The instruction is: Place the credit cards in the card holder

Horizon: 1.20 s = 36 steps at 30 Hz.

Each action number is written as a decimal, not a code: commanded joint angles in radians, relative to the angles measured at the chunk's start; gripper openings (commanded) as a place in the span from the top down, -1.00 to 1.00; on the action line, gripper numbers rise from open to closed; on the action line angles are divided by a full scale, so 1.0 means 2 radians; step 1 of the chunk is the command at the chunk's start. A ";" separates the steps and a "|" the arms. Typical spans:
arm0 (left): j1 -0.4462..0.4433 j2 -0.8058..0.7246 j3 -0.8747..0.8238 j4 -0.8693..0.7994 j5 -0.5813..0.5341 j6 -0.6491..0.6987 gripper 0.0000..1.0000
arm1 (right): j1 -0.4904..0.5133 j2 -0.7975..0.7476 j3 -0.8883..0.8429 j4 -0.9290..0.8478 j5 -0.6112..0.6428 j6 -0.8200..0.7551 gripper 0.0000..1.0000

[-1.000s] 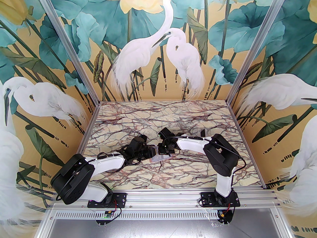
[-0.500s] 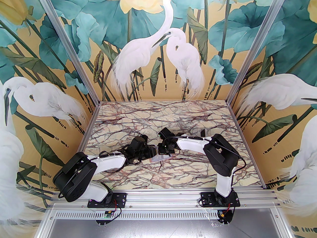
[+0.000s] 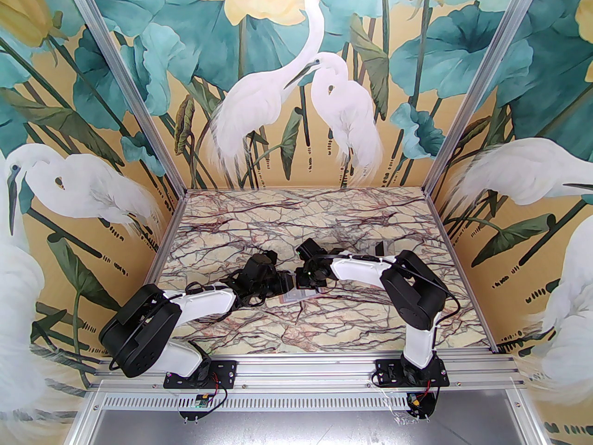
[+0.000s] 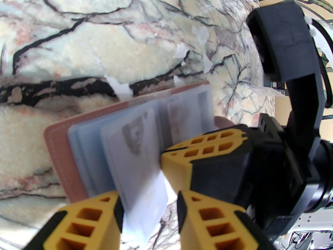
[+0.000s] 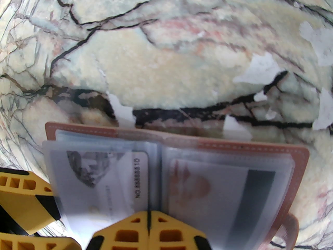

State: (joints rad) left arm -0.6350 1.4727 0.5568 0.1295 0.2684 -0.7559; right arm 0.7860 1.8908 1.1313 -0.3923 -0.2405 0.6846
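The dusty-pink card holder (image 3: pixel 296 297) lies open on the marble table, its clear sleeves fanned up (image 4: pixel 62 150) (image 5: pixel 299 152). My right gripper (image 5: pixel 148 217) is shut, and its yellow fingertips press down on the holder's middle fold (image 4: pixel 203 144). My left gripper (image 4: pixel 148 199) comes in from the left and holds a pale credit card (image 4: pixel 140 186) by its side edges. The far end of that card sits in the left sleeve (image 5: pixel 104 191). Another card (image 5: pixel 221 191), with an orange mark and a dark stripe, rests inside the right sleeve.
Both arms meet at the table's centre (image 3: pixel 296 281). A see-through thing (image 3: pixel 377 247) lies behind the right forearm. White scuffs dot the marble (image 5: pixel 260 72). Painted walls stand on three sides, and an aluminium rail (image 3: pixel 296 369) runs along the near edge.
The left arm has shifted slightly toward the right, nudging its card further toward the holder. The right arm and the holder have stayed put.
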 commanded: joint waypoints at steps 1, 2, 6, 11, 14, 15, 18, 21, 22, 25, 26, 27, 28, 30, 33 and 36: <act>0.000 0.015 0.007 0.014 0.013 0.004 0.18 | 0.001 0.002 -0.013 0.015 -0.021 0.007 0.90; 0.000 0.016 0.007 0.016 0.014 0.004 0.18 | 0.001 0.002 -0.014 0.019 -0.026 0.008 0.89; 0.000 0.018 0.006 0.017 0.015 0.003 0.18 | 0.001 0.002 -0.016 0.025 -0.035 0.008 0.89; 0.000 0.015 0.007 0.017 0.015 0.003 0.18 | -0.001 -0.004 -0.025 0.046 -0.054 0.013 0.88; 0.000 0.011 0.008 0.015 0.016 0.003 0.18 | -0.002 -0.008 -0.028 0.048 -0.056 0.015 0.89; 0.000 0.009 0.008 0.013 0.016 0.004 0.18 | -0.004 -0.010 -0.030 0.049 -0.057 0.015 0.88; 0.000 0.003 0.010 0.009 0.017 0.004 0.18 | -0.008 -0.024 -0.037 0.051 -0.054 0.017 0.77; 0.000 -0.003 0.013 0.005 0.020 0.003 0.18 | -0.014 -0.046 -0.046 0.050 -0.048 0.019 0.58; 0.000 -0.004 0.014 0.004 0.021 0.002 0.18 | -0.017 -0.053 -0.049 0.049 -0.046 0.019 0.54; -0.002 -0.006 0.018 0.003 0.023 0.001 0.17 | -0.026 -0.076 -0.057 0.044 -0.039 0.018 0.45; -0.003 -0.005 0.020 0.002 0.023 0.001 0.17 | -0.030 -0.084 -0.061 0.044 -0.039 0.018 0.43; -0.004 -0.003 0.023 0.002 0.023 0.001 0.17 | -0.032 -0.089 -0.063 0.044 -0.038 0.017 0.40; -0.005 0.000 0.025 0.003 0.024 0.001 0.17 | -0.037 -0.094 -0.066 0.042 -0.038 0.017 0.37; -0.009 0.006 0.030 0.003 0.026 0.000 0.17 | -0.042 -0.105 -0.070 0.040 -0.036 0.017 0.36; -0.014 0.014 0.038 0.003 0.025 -0.001 0.17 | -0.051 -0.120 -0.079 0.037 -0.031 0.017 0.35; -0.019 0.018 0.047 0.002 0.024 -0.002 0.17 | -0.062 -0.134 -0.088 0.033 -0.025 0.016 0.34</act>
State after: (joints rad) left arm -0.6621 1.4887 0.6212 0.1387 0.2989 -0.7601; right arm 0.6765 1.6535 0.9775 -0.3031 -0.3122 0.7177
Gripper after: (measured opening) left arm 0.417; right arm 0.327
